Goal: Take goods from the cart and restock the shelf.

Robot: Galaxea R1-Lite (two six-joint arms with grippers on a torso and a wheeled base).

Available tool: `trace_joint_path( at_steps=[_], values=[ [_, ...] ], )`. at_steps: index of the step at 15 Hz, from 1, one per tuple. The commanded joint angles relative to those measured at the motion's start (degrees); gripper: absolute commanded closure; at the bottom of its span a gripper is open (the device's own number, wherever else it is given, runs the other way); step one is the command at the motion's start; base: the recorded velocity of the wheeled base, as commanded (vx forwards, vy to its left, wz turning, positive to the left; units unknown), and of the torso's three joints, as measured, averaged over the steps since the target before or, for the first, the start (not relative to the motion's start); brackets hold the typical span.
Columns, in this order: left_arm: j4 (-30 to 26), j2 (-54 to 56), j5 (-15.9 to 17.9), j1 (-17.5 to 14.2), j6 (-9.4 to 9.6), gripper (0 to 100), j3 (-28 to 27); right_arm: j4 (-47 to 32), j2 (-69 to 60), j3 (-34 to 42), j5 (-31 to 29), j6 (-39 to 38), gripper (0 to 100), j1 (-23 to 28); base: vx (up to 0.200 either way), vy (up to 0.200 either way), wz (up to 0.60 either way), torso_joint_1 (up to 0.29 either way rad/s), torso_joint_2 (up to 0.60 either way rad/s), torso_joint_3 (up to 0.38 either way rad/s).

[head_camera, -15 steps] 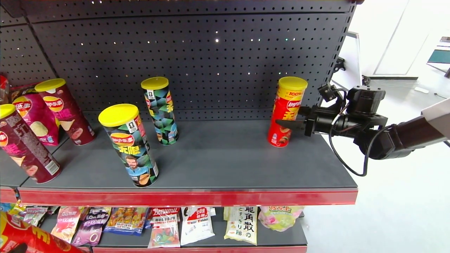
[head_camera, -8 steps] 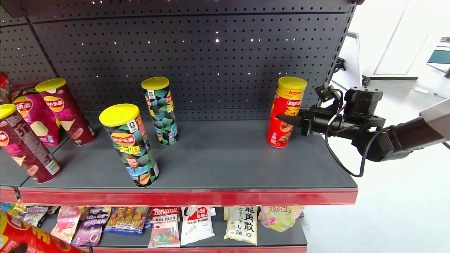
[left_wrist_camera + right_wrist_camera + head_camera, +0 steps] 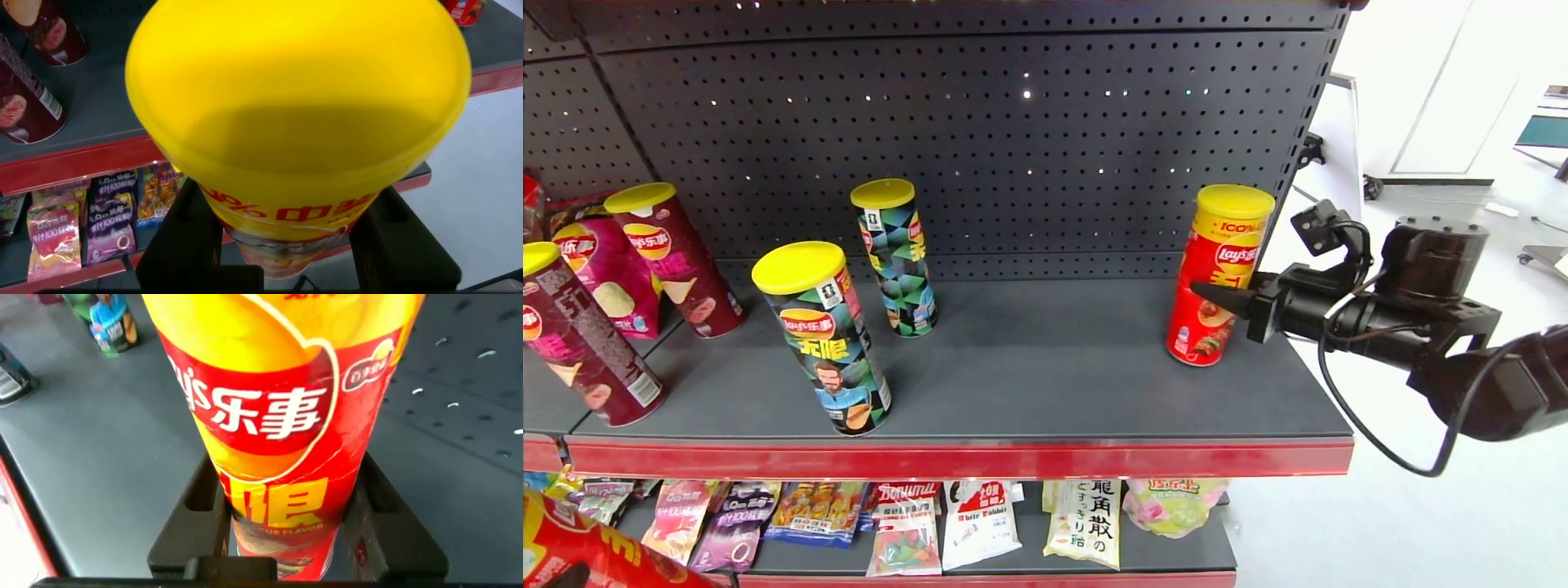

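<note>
While the right gripper clasps the red can (at the shelf's right end), the left gripper holds another can.

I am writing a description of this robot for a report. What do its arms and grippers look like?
The right arm is dark and glossy with rounded joints. A thin black cable loops under it, and a small black camera sits on a bracket above the wrist. The right gripper has matte black fingers tapering to points. The left gripper is black too, with broad, flat fingers.
</note>
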State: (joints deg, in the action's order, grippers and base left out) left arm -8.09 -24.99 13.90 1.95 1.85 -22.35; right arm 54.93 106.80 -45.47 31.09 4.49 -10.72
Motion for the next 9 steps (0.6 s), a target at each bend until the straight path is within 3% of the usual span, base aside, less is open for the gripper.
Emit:
trace_joint_path(
  at_steps=[1,5,9],
  values=[
    [0.01,-0.06,-0.01,-0.02,-0.01,100,0.11,3.87,-4.94,6.89,-1.64,0.26,100,-1.59,0.0,0.0,0.0,0.0,0.0,0.0],
    [0.1,0.29,-0.01,-0.02,-0.01,100,-0.07,10.11,-5.38,13.3,-9.11,0.08,100,-9.15,0.0,0.0,0.0,0.0,0.0,0.0],
    [0.1,0.73,-0.01,-0.02,-0.01,100,-0.15,12.13,-4.32,15.5,-11.22,0.35,100,-11.08,0.0,0.0,0.0,0.0,0.0,0.0]
  ],
)
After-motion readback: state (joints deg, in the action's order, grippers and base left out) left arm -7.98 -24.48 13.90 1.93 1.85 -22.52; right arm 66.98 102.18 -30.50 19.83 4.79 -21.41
